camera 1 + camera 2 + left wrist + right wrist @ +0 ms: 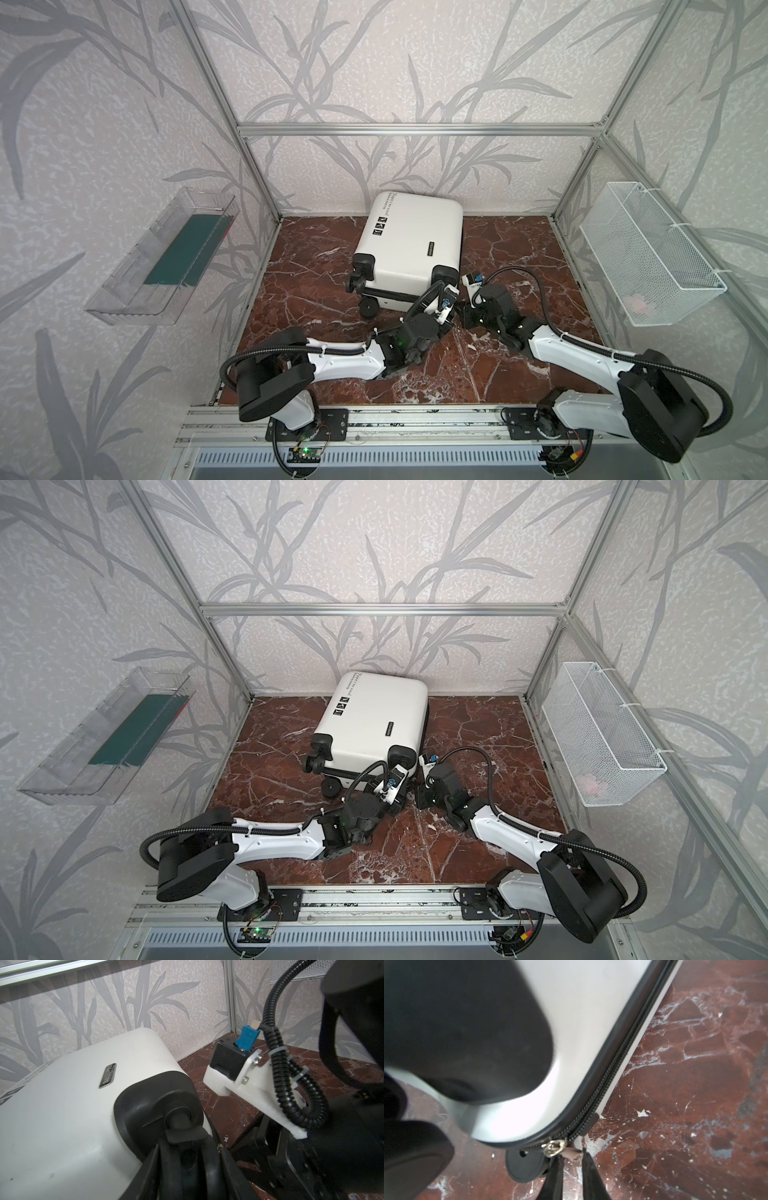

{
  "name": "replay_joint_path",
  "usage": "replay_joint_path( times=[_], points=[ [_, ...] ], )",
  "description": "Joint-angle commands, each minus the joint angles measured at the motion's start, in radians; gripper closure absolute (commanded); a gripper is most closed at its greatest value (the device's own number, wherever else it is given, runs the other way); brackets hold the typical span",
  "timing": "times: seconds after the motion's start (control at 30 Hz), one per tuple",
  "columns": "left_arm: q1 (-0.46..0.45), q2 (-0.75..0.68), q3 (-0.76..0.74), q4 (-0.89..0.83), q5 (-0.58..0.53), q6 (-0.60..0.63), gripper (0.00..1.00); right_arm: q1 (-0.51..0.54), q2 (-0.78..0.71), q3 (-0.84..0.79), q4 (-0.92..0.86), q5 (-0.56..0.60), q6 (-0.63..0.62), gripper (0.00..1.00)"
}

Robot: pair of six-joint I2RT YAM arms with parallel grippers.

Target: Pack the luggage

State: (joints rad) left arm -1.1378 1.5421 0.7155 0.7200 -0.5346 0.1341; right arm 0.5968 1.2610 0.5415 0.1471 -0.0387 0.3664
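Top views: the luggage point(409, 245) point(374, 725) lies closed on the table point(311, 270), with its wheeled end right in front of the left gripper point(437, 296) and the right gripper point(462, 300).
Left wrist: the left gripper point(189, 1153) clamps a wheel point(207, 1169) (snug fit), shell just beyond.
Right wrist: the right gripper point(572, 1157) narrowly flanks the zipper pull point(573, 1153). Pinching it? Cannot tell.

White suitcase point(411, 245) with black wheels point(368, 308) on red-brown, white-veined marble floor point(519, 257); behind it, grey leaf-patterned wallpaper point(415, 62).

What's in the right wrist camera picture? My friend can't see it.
Close-up of the white luggage corner on red-brown marble, its black zipper running along the edge. Fingertips of the right gripper flank the small pull tab below the silver slider.
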Motion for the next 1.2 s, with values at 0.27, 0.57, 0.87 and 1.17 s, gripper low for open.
replay_joint_path(
  times=[0.27, 0.57, 0.87, 1.17],
  points=[
    [0.003, -0.021, -0.004, 0.028, 0.068, -0.008, 0.78, 0.000, 0.073, 0.046, 0.065, -0.031, -0.049, 0.70],
    [0.002, -0.020, -0.003, 0.030, 0.066, -0.017, 0.78, -0.015, 0.068, 0.034, 0.108, -0.036, -0.086, 0.83],
    [0.003, -0.024, -0.007, 0.035, 0.067, -0.016, 0.78, -0.023, -0.004, -0.012, 0.089, -0.036, -0.086, 0.98],
    [0.004, -0.028, -0.012, 0.028, 0.068, -0.019, 0.85, -0.032, -0.006, -0.011, 0.080, -0.037, -0.079, 1.00]
  ],
)
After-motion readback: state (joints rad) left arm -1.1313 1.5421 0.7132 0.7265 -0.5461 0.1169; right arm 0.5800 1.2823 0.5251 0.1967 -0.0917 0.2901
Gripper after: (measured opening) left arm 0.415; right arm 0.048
